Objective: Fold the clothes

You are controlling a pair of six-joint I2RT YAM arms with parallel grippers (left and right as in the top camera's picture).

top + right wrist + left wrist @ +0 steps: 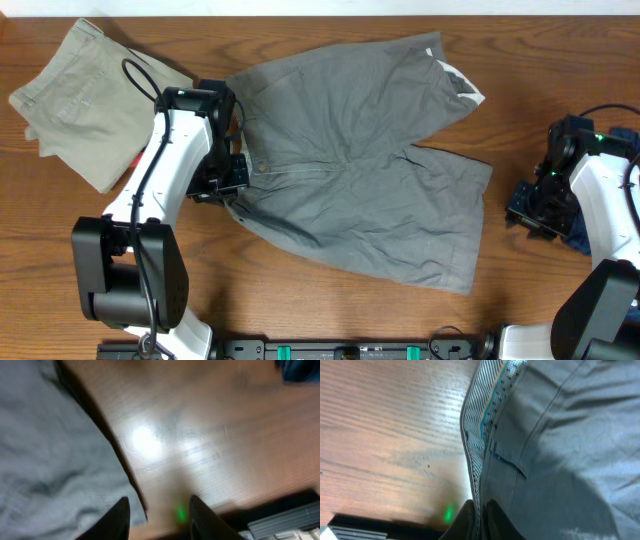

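Grey shorts (360, 170) lying flat mid table (300, 320). L gripper (479, 520) pinching waistband (480, 425), jaws nearly closed. R gripper (157, 510) hovering partly open, empty, nr leg hem (474, 225). Prob setting up 1st fold; next needs R gripping hem.

The overhead camera looks straight down from well above the brown wooden table (300, 310) and takes in the whole pair of mid-grey woven shorts (360, 160). The left wrist camera sits very close over the waistband (480, 420) at the left. The right wrist camera, blurred, looks closely down on the leg hem (107, 477) at the right. All three views share shorts and wood.
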